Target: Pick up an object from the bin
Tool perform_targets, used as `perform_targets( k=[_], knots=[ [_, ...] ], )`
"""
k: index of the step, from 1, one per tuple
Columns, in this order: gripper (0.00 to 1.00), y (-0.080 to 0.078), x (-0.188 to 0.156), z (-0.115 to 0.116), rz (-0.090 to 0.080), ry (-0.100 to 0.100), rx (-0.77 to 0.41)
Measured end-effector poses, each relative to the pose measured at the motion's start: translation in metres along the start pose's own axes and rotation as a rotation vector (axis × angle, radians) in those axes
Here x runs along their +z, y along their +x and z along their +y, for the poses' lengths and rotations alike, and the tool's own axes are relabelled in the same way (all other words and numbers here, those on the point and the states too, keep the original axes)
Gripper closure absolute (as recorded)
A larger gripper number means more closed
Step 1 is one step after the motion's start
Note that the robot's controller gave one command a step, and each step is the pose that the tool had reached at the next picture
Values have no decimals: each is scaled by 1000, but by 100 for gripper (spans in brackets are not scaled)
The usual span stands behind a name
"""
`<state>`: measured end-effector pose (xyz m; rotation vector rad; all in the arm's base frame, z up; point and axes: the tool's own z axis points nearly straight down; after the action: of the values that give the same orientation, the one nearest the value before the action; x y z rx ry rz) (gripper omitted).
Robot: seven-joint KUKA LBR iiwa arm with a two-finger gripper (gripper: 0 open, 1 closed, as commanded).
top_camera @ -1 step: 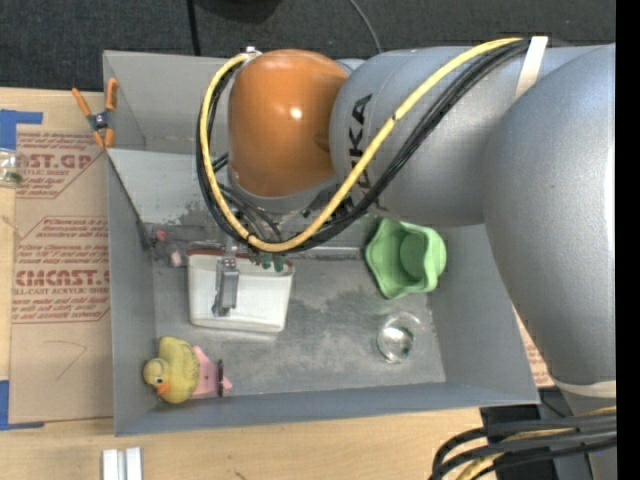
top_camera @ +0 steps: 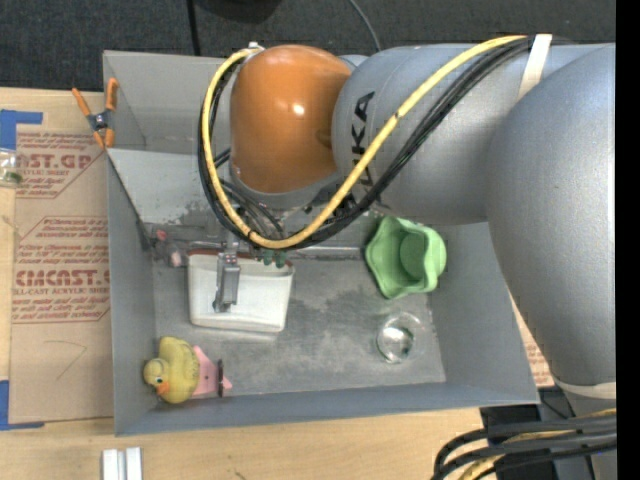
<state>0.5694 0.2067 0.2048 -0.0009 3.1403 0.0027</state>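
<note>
While the orange-capped wrist (top_camera: 285,118) hides much of it, your gripper (top_camera: 227,290) sits over the white rectangular block (top_camera: 262,303); you cannot tell whether it is spread or pressed together. Right of the block lies a green cup (top_camera: 404,258), below-left of it a yellow duck (top_camera: 178,370).

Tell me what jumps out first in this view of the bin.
The arm's orange wrist cover dominates the upper middle, with the tool poised over a white rectangular block at centre-left. A green scalloped plastic cup lies to the right, and a yellow rubber duck sits in the near-left corner.
</note>
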Motion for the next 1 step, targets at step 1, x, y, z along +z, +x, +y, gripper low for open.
perform_targets(
  k=[1],
  knots=[
    [0, 13, 61, -7, 1, -1, 110]
  ],
)
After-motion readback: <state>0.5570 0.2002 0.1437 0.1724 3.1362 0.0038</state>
